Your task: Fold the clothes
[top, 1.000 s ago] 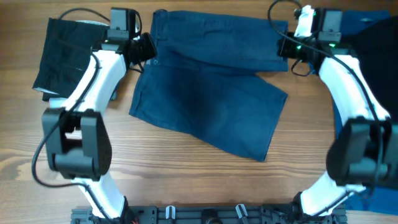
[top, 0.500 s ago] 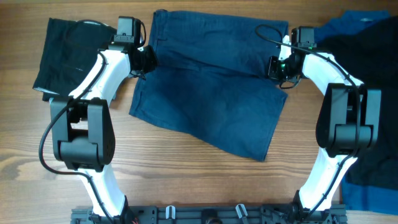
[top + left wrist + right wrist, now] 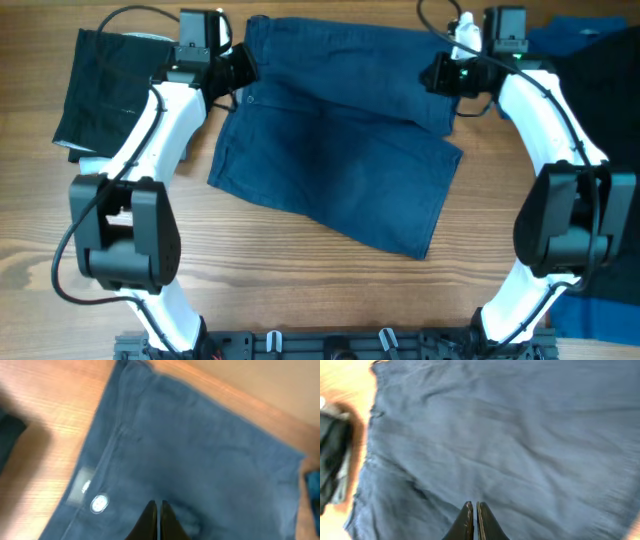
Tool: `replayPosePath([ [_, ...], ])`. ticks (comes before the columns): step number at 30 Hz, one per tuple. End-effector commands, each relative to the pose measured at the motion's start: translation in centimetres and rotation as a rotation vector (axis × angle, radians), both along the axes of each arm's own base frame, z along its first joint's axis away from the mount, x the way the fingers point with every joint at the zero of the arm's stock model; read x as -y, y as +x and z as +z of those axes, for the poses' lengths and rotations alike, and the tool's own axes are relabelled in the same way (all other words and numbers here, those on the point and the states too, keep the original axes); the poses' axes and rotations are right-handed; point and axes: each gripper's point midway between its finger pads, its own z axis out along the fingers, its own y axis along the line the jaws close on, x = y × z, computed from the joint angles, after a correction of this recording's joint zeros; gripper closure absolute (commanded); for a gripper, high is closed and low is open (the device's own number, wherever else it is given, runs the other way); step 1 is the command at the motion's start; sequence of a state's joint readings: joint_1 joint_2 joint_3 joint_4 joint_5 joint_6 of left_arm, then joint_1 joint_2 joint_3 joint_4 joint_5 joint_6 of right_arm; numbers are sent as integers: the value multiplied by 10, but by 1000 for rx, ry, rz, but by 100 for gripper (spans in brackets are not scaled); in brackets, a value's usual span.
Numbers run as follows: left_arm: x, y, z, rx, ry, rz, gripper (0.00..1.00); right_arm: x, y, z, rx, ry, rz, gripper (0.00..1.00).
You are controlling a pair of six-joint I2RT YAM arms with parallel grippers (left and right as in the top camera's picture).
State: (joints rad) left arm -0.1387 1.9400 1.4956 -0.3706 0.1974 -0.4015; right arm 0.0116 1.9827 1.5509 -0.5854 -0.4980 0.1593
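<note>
The navy garment point(image 3: 340, 160) lies spread flat in the middle of the table point(image 3: 300, 290), its pale button point(image 3: 99, 503) near its left edge. My left end effector point(image 3: 158, 506) is closed in the air above the cloth just beside that button. My right end effector point(image 3: 472, 506) is closed in the air above the garment's right part. Neither one pinches any fabric. A black garment point(image 3: 100, 85) lies off to the left.

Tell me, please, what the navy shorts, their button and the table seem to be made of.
The navy shorts: woven cloth, probably cotton twill, matte; it lies limp with soft creases and stitched seams.
The button: pale and slightly glossy, plastic or metal, too blurred to tell.
The table: wood or wood-look laminate, smooth, with long grain lines.
</note>
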Motion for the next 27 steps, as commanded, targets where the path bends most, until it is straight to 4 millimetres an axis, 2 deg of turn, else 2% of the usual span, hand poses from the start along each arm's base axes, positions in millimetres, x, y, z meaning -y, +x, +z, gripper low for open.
replayPosePath([
  [1,25,8,-21,3,-20,-58,96,-36,-5,-25,-45,65,90,96],
  [5,36,16,-48,2,-19,-77,96,-42,-8,-63,-114,33,95,96],
  [9,38,16,-81,-46,-11,-80,96,-43,-17,-101,-204,19,95,96],
  [13,34,14,-112,-98,-2,-72,96,-23,-30,-144,-311,-95,45,96],
  [15,29,13,-121,-118,5,-61,96,-7,-40,-159,-365,-176,15,96],
  [20,14,13,-125,-133,15,-31,96,30,-56,-171,-442,-347,-46,96],
  [27,-4,8,-132,-177,33,6,96,32,-66,-163,-473,-332,-16,96],
])
